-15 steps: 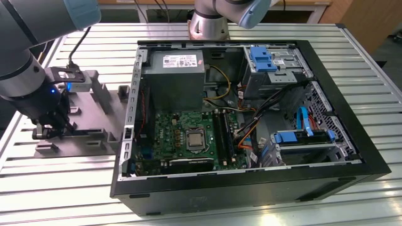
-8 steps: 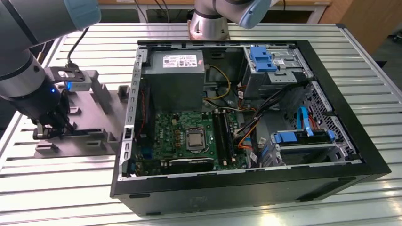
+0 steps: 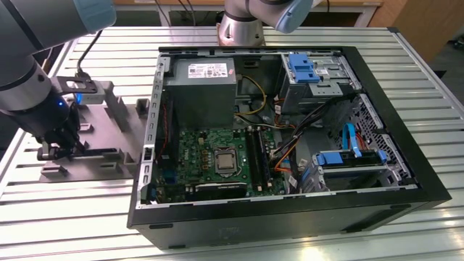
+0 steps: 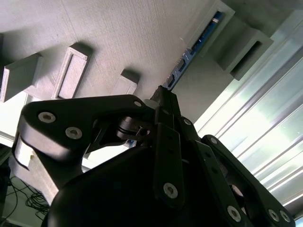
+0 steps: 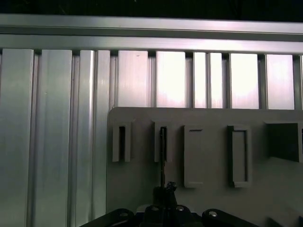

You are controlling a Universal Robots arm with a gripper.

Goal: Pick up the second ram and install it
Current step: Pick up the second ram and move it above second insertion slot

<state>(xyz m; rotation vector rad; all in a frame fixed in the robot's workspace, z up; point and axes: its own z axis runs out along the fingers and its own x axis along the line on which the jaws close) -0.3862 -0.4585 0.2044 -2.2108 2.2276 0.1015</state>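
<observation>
My gripper (image 3: 60, 148) hangs low over the grey moulded holder (image 3: 119, 117) at the exterior view's left, beside the open computer case (image 3: 290, 217). The second ram (image 4: 196, 47) is a thin dark stick with a blue edge, standing on edge in the holder's slots. In the first wrist view the ram (image 5: 162, 156) shows edge-on, running from a slot down to the gripper (image 5: 164, 191). In the second wrist view the fingertips (image 4: 163, 94) meet at the stick's near end, shut on it. The black memory slots (image 3: 255, 157) lie on the green motherboard inside the case.
The holder's upright posts (image 4: 71, 71) stand close around the gripper. A silver power-supply box (image 3: 201, 87) fills the case's upper part, and blue drive brackets (image 3: 348, 157) and cables sit at the exterior view's right. The ribbed metal table (image 3: 73, 217) carries everything.
</observation>
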